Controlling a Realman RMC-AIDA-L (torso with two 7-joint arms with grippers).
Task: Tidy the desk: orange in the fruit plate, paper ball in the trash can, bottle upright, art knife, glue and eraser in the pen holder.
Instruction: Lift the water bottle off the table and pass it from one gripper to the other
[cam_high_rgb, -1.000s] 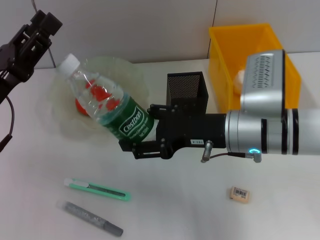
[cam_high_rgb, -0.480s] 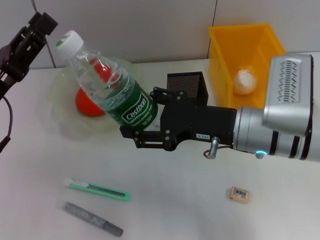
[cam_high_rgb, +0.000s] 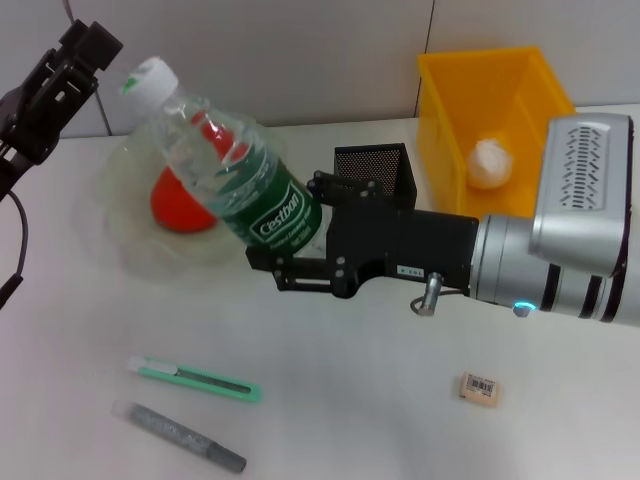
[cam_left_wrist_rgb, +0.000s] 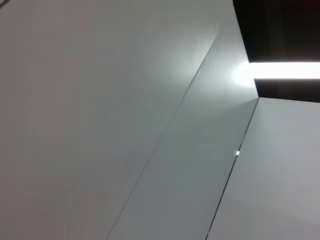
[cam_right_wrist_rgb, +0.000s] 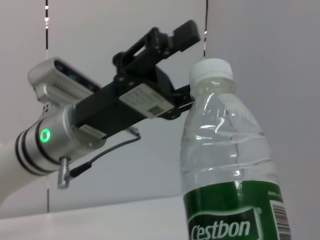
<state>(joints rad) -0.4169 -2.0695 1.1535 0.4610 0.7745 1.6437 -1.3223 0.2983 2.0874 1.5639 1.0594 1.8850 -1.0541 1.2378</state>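
As the head view shows, the right gripper (cam_high_rgb: 290, 262), jaws pinching the bottle (cam_high_rgb: 232, 175) at its label, still holds it tilted above the table. Parked high at far left, the left gripper (cam_high_rgb: 70, 65) has its jaws open. The left wrist view shows wall, a bright light strip and a dark area. The right wrist view shows the capped bottle.

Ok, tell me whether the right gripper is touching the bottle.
Touching. In the head view the right gripper has its jaws closed around the green-labelled lower part of the bottle, holding it tilted above the table in front of the fruit plate.
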